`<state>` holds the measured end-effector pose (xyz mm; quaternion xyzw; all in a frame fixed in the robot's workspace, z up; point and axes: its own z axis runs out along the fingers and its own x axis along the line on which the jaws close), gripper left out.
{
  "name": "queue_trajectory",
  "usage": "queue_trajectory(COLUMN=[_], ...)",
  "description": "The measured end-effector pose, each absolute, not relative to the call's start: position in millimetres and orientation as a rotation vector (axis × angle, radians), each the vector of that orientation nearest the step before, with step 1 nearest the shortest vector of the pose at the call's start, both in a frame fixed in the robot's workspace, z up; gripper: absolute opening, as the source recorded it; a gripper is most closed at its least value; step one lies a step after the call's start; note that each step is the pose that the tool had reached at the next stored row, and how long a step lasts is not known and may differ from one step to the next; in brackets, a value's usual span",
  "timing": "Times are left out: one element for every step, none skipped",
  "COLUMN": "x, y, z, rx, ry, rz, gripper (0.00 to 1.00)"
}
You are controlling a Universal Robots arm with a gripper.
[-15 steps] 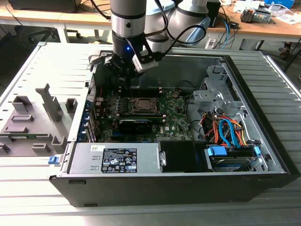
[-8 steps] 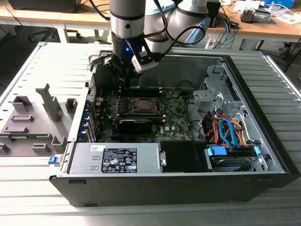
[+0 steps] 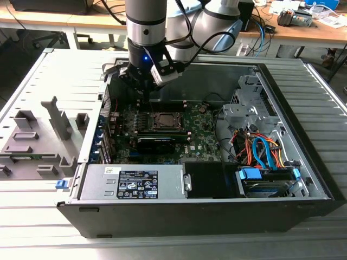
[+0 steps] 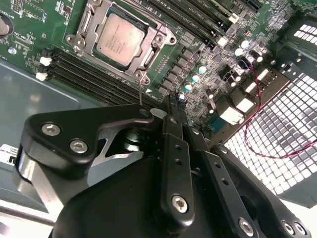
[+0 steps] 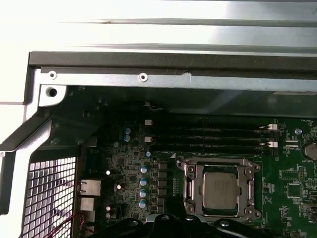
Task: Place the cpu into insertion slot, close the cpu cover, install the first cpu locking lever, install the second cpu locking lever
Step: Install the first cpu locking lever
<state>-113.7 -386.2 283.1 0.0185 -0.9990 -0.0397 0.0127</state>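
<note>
The cpu (image 5: 220, 191) lies in the insertion slot (image 5: 192, 196) on the green board (image 5: 290, 191), with the cpu cover (image 4: 163, 38) closed over its edges, as it seems. The gripper (image 4: 173, 101) hangs near the slot, holding nothing; its jaws are shut.

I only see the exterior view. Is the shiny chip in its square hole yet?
Observer: Yes. In the first wrist view the cpu sits in the insertion slot, silvery top up.
Operator: Is the lid down?
Observer: The cpu cover lies flat around the chip, framing it.
Operator: What's by the tool?
Observer: In the second wrist view a thin metal lever stands up just beside the tool.
</note>
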Motion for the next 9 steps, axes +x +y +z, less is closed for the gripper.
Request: queue_trajectory(x=[-114,-114,-114,-114,-114,-114,-114,-114,-114], y=[-386,-386,-386,-386,-386,-386,-386,-386,-386], z=[283,283,274,268,268,268,268,268,268], rx=[0.058,0.058,0.058,0.058,0.058,0.058,0.058,0.058,0.058], ry=[-3.113,-3.113,-3.113,-3.113,-3.113,-3.113,-3.113,-3.113,-3.113], rz=[-0.124,-0.124,-0.123,-0.122,-0.122,-0.122,-0.122,-0.122,-0.122], gripper=[0.11,0.11,0.11,0.11,0.11,0.11,0.11,0.11,0.11])
